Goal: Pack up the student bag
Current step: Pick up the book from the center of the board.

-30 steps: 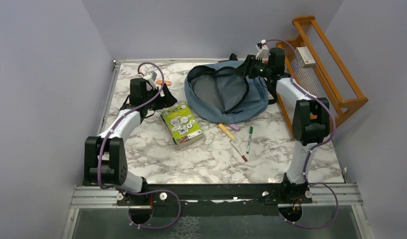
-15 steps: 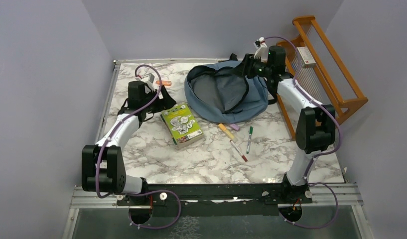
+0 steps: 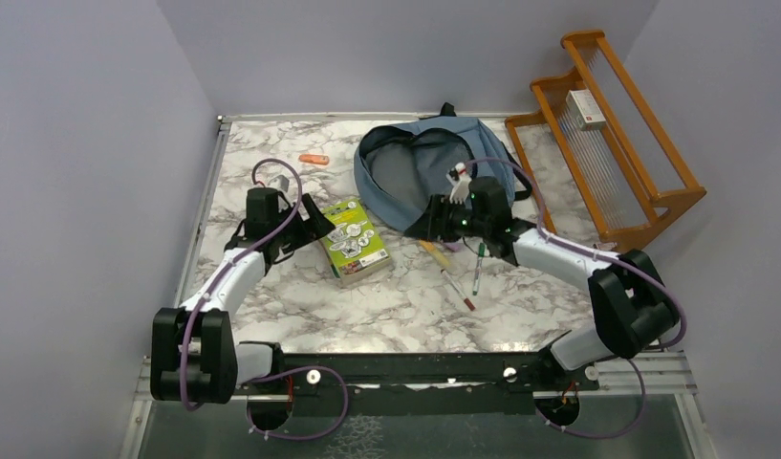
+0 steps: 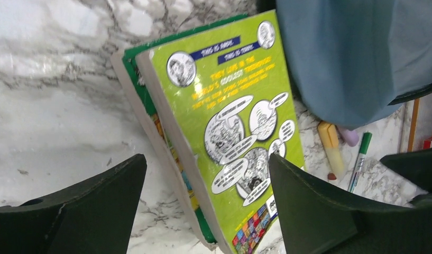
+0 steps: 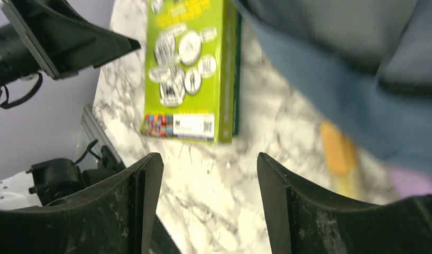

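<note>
Slate-blue soft fabric backpack (image 3: 434,177) is laid unzipped on the marble desk (image 3: 405,306). The right claw (image 3: 432,225) is held open at its near edge, the left claw (image 3: 310,225) open farther left, beside a lime-green book (image 3: 350,239).

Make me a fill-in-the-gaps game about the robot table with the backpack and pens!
The student bag is made of ___ fabric.
The top book near the left gripper has a bright ___ cover.
The rack beside the table is made of ___.
The right gripper is open and holds ___.
Missing words: blue, green, wood, nothing.
</note>
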Robot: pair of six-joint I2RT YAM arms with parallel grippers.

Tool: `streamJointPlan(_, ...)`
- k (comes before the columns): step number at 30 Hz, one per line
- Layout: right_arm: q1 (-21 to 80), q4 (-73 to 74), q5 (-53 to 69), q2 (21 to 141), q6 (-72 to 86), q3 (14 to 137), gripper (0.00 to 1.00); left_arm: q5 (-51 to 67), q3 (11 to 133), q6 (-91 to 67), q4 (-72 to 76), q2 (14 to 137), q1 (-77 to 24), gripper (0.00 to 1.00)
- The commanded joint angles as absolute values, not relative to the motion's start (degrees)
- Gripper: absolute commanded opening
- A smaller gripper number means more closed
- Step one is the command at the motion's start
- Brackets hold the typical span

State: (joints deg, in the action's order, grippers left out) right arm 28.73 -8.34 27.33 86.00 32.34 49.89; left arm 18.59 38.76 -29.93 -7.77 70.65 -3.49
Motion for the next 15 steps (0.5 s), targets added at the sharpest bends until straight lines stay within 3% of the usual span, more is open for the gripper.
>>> streamJointPlan(1,32.90,-21.66,20.29,82.68,46.46,40.41,0.72,21.35,34.42,-34.43,-1.35,70.68,-3.90,0.82)
streamJointPlan(4,34.28,-24.77,18.58,83.88,49.64,38.02,0.75,22.21,32.88,-34.98,1.64,72.60,-4.78,0.76)
streamJointPlan(10,34.79,-30.06,20.08,89.39,52.54,37.52,0.77,21.72,31.78,-34.69,3.17,75.18,-5.40,0.75)
streamJointPlan(15,35.10,-33.83,22.48,94.81,53.69,39.18,0.78,21.64,31.24,-34.98,4.33,77.20,-5.62,0.63)
